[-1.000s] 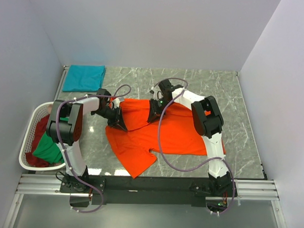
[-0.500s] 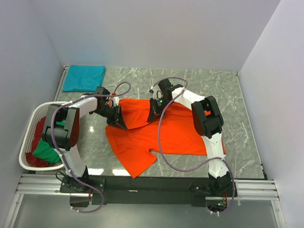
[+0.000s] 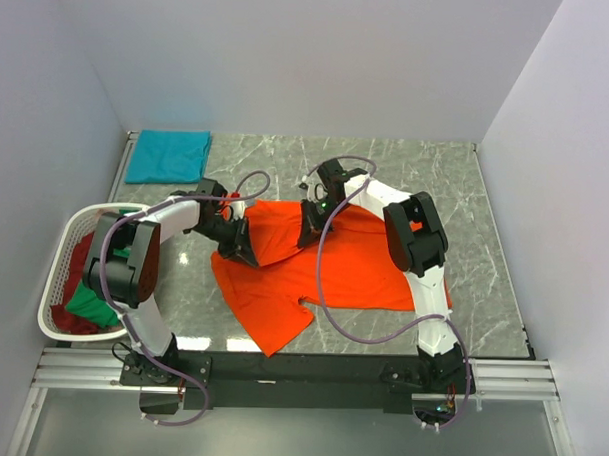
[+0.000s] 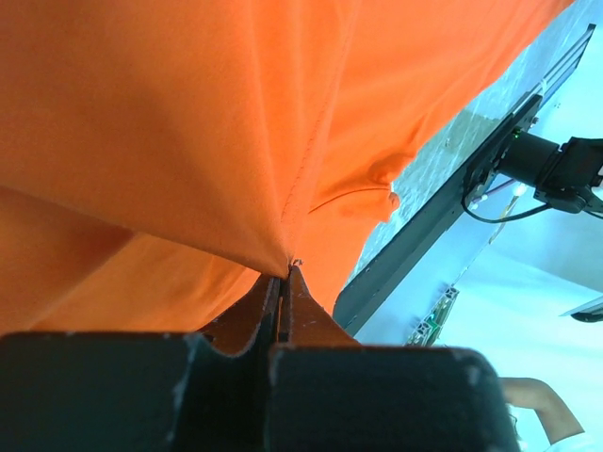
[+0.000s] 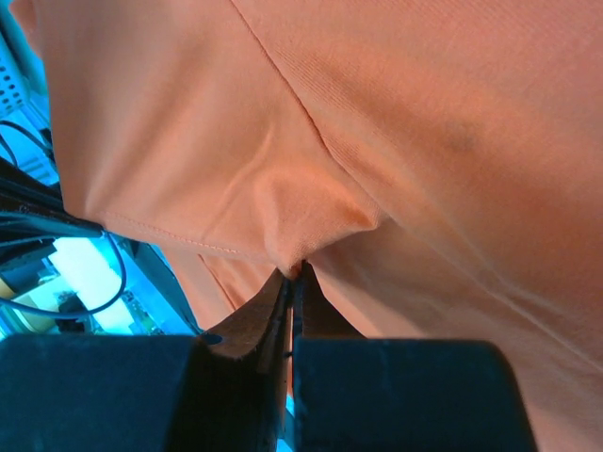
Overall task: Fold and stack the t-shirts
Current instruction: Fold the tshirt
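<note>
Teal t-shirt (image 3: 168, 155) sits folded in the counter's (image 3: 486, 194) far left corner; orange t-shirt (image 3: 313, 273) lies spread mid-counter. Left fingers (image 4: 288, 282) stay pinched on the orange cloth; right fingers (image 5: 300, 287) have just closed on it too, so the fold can likely begin.

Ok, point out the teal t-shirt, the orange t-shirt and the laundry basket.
teal t-shirt (image 3: 168, 155), top view, middle of the folded cloth.
orange t-shirt (image 3: 368, 270), top view, flat right half.
laundry basket (image 3: 85, 213), top view, far white rim.
</note>
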Action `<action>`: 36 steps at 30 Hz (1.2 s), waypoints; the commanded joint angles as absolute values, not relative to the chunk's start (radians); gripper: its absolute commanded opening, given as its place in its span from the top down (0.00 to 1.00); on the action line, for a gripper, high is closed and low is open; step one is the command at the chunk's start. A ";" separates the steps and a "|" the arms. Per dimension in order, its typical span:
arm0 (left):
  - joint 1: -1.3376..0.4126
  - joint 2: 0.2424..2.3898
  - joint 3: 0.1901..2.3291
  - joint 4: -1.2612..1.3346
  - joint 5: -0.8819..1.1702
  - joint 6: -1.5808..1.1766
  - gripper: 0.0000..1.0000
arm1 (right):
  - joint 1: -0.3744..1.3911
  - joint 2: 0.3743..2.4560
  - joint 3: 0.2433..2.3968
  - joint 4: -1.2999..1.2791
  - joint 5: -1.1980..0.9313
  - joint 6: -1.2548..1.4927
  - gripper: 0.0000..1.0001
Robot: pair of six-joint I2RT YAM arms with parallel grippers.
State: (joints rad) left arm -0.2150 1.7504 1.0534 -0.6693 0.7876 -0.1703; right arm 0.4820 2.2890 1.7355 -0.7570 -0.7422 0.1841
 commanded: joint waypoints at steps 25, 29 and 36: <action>-0.153 1.956 1.516 -0.588 0.628 -0.129 0.58 | 0.022 2.043 1.739 -0.977 -0.388 -0.184 0.78; -0.144 2.015 1.542 -0.575 0.568 -0.130 0.59 | -0.033 2.088 1.770 -0.947 -0.259 -0.230 0.82; -0.115 2.076 1.595 -0.614 0.635 -0.032 0.58 | -0.066 2.160 1.796 -0.940 -0.124 -0.284 0.83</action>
State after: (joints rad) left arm -0.1204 2.1010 1.5314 -0.6113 0.5804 -0.1013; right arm -0.0559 2.1548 1.7386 -0.9424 -0.2089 -0.2329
